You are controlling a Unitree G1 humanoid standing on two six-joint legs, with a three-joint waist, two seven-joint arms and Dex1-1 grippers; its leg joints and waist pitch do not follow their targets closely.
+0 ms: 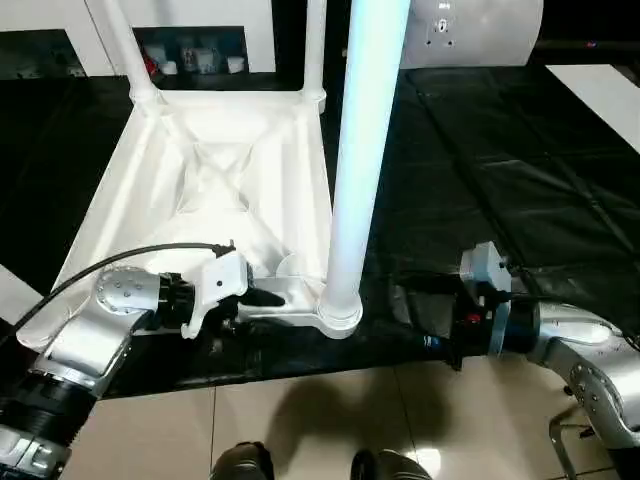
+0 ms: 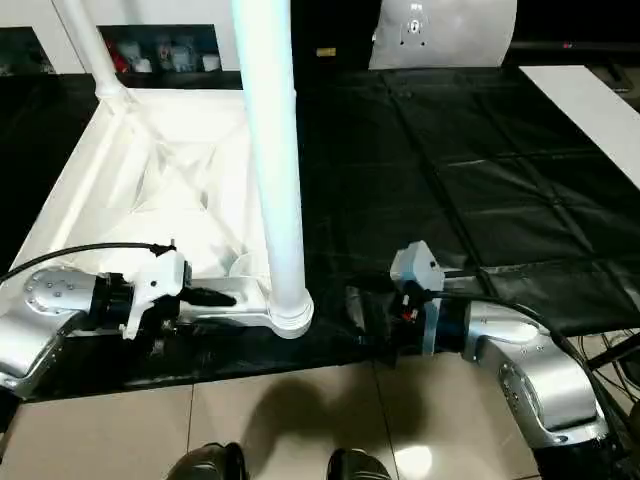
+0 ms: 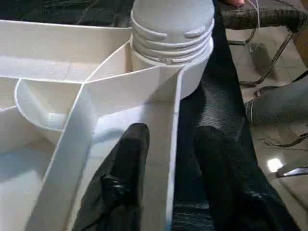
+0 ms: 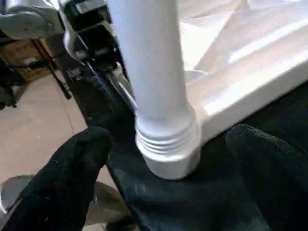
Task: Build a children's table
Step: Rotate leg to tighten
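The children's table top (image 1: pixel 210 170) lies upside down on the black-covered work table, its ribs facing up. White legs stand in the far left socket (image 1: pixel 125 45), the far right socket (image 1: pixel 315 45) and the near right socket (image 1: pixel 360 150). My left gripper (image 3: pixel 171 132) is at the near rim close to that leg. It is open, with one finger (image 3: pixel 130 154) inside the top, the other outside on the black cover, and small gaps to the rim wall. My right gripper (image 4: pixel 168 139) stands wide open to the right of the near right leg's base (image 4: pixel 166 144), not touching it.
A white rounded panel (image 1: pixel 480 30) stands at the back right, and a flat white board (image 1: pixel 600 95) lies at the right edge. The work table's front edge (image 1: pixel 300 365) runs just on the near side of both grippers, with tiled floor and two dark feet (image 1: pixel 245 462) below.
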